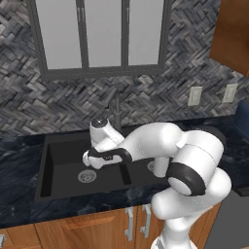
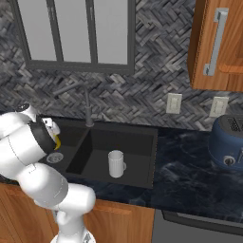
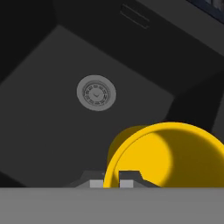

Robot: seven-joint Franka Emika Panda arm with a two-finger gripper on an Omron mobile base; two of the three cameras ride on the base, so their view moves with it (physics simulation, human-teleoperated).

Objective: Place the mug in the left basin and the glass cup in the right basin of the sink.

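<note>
Sink [image 1: 48, 165]: a black double sink was set in a dark marbled counter [image 2: 190, 166], with a slim grey faucet [image 2: 88, 107] behind the divider.

Left basin [image 1: 63, 168]: a round silver drain [image 3: 96, 92] was seen on its floor; the arm was reached out over this half.

Mug [image 3: 175, 153]: yellow, seen from above in the hand view, open mouth towards the camera, above the left basin floor and to one side of the drain. A sliver of yellow was also seen beside the wrist in the right base view [image 2: 57, 141].

Gripper [image 3: 111, 183]: positioned over the left basin, its two fingers closed on the mug's rim, one tip inside the wall and one outside.

Right basin [image 2: 137, 142]: the glass cup [image 2: 115, 163] was stood upright on its floor, near the front wall.

Surroundings: a herringbone tiled wall [image 2: 152, 90] with a window [image 1: 99, 34] above the sink, two wall outlets [image 2: 173, 103], wooden cabinets [image 2: 218, 42], and a blue toaster [image 2: 228, 142] on the counter well right of the sink.
</note>
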